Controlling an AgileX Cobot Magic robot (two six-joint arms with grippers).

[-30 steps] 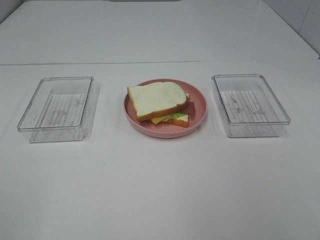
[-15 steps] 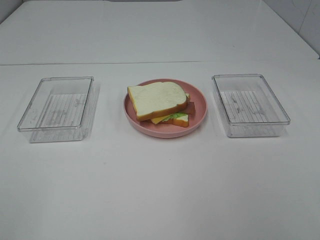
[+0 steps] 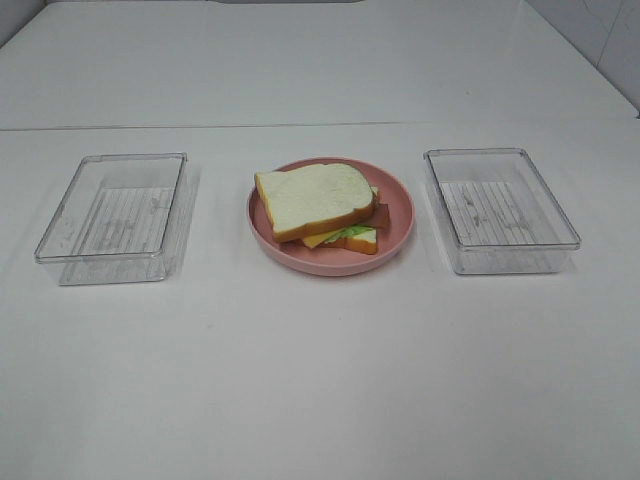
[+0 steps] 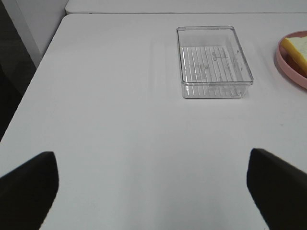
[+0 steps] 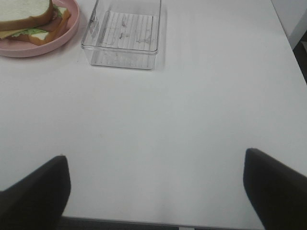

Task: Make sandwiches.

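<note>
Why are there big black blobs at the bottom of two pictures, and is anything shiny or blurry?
In the left wrist view the dark blobs are the left gripper's open fingers, close and soft-edged; likewise the right gripper in the right wrist view. In the exterior high view light is even, shadows faint, the clear trays glint slightly, and the sandwich looks sharp.

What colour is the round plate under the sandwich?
Pink; the round plate shows best in the exterior high view.

Sandwich (image 3: 322, 205) on plate (image 3: 398, 205), between left tray (image 3: 113, 216) and right tray (image 3: 498, 208)
</note>
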